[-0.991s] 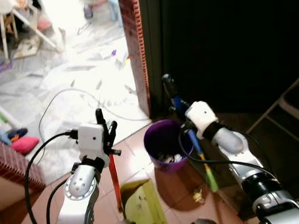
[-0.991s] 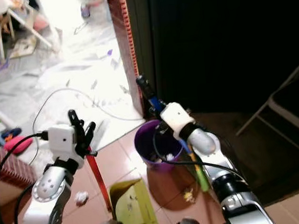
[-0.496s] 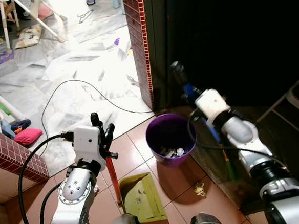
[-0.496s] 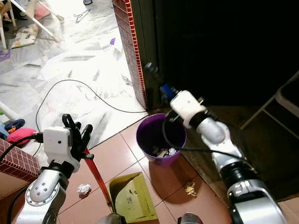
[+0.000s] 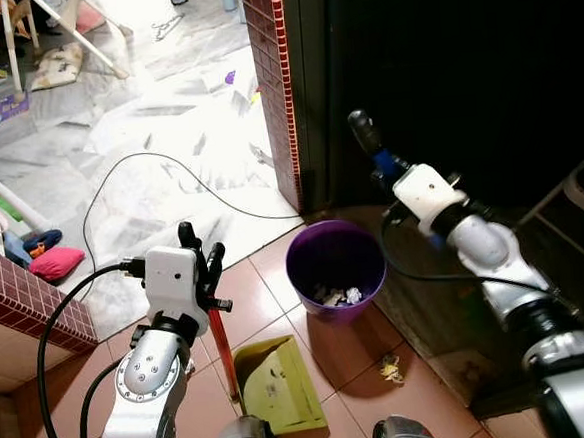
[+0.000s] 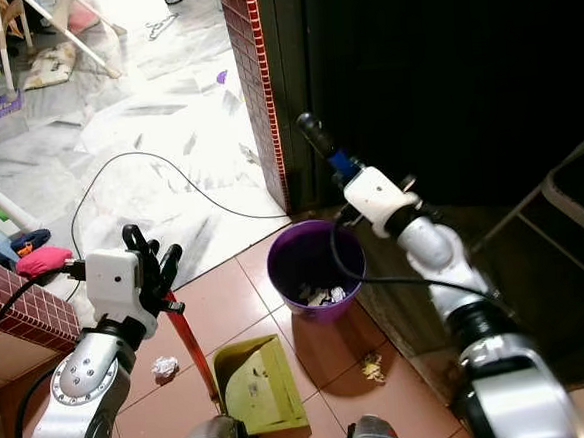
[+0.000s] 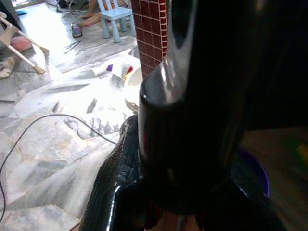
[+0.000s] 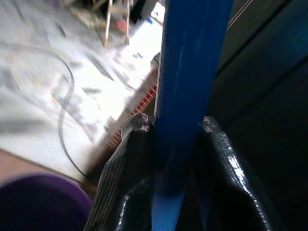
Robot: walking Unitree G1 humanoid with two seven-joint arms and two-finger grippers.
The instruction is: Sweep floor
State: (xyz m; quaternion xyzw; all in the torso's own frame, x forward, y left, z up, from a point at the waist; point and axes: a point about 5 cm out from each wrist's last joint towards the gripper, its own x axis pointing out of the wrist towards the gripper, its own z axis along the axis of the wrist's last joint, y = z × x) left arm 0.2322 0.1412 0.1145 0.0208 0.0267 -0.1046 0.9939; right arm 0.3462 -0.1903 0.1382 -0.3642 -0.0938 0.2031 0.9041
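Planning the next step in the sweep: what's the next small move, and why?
Probably lower the broom, shut in the right gripper, toward the yellowish scrap on the tiles and push it at the green dustpan. The left gripper holds the dustpan's red handle, and the scrap lies loose right of the pan, in front of the purple bin.

I'm in a lived-in home: terracotta floor tiles (image 5: pixel 267 291) under me at the bottom, a marble floor (image 5: pixel 166 138) across the upper left strewn with a cable (image 5: pixel 119 176), a child's blue chair (image 7: pixel 115 19) and a red-tiled pillar (image 5: pixel 272 80).
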